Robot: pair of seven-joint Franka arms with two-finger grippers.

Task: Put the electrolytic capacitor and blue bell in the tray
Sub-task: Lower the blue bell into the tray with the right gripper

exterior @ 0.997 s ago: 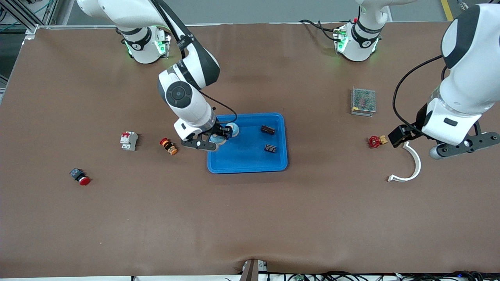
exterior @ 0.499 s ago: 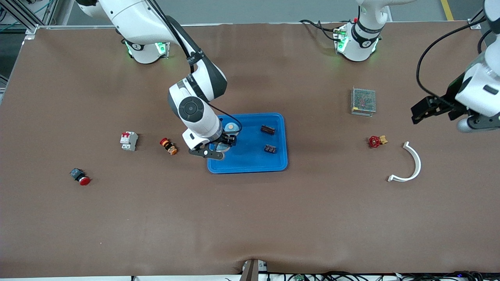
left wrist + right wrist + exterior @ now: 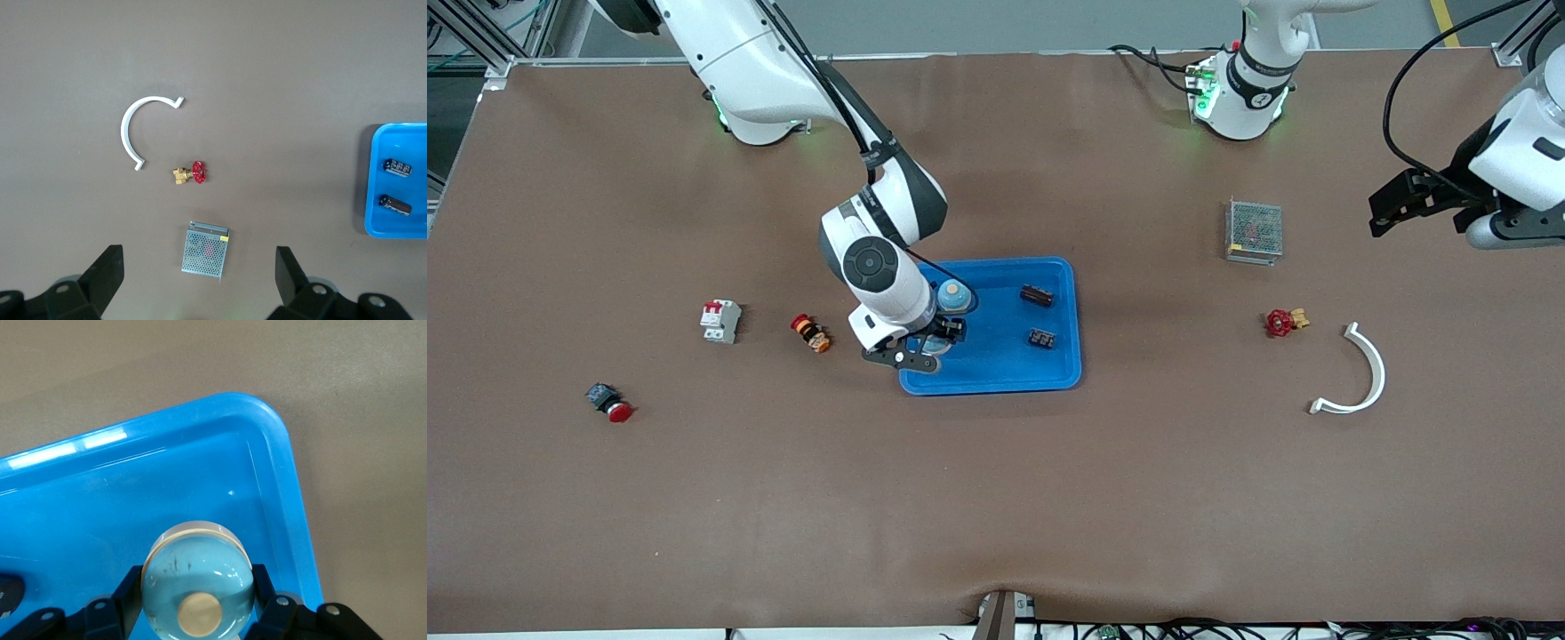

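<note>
Since half a second ago: right gripper (image 3: pixel 943 335) moved a little nearer the front camera, over the part of the shallow rectangular bright-blue plastic tray (image 3: pixel 996 378) nearest the right arm's end; pale blue dome-shaped bell with a cream-coloured button on top (image 3: pixel 953 295) has come down held in the right gripper, now slightly more exposed beside the white wrist. Left gripper (image 3: pixel 1414 200) drawn up and toward the robots' bases, higher above the left arm's end of the table than before.

Right arm reaches from its base down across the table, forearm angled toward the tray, black fingers (image 3: pixel 263 600) pointing down. In the right wrist view, fingers spread either side of a pale blue bell (image 3: pixel 197 579), close against its rim, holding it. Bell is held above the tray floor near the rounded corner (image 3: pixel 280 447).

Left arm raised over the table edge, waiting. In the left wrist view, black fingertips (image 3: pixel 107 273) stand wide apart, holding nothing.

Two small dark block-shaped components (image 3: pixel 1037 295) (image 3: pixel 1041 338) lie in the tray toward the left arm's end, also seen in the left wrist view (image 3: pixel 399 167).

On the brown table: grey metal mesh box (image 3: pixel 1255 229), red-handled brass valve (image 3: pixel 1282 321), white curved plastic clip (image 3: pixel 1365 373), white circuit breaker with red switches (image 3: pixel 719 320), red and orange push-button (image 3: pixel 810 332), red-capped switch (image 3: pixel 609 402).
</note>
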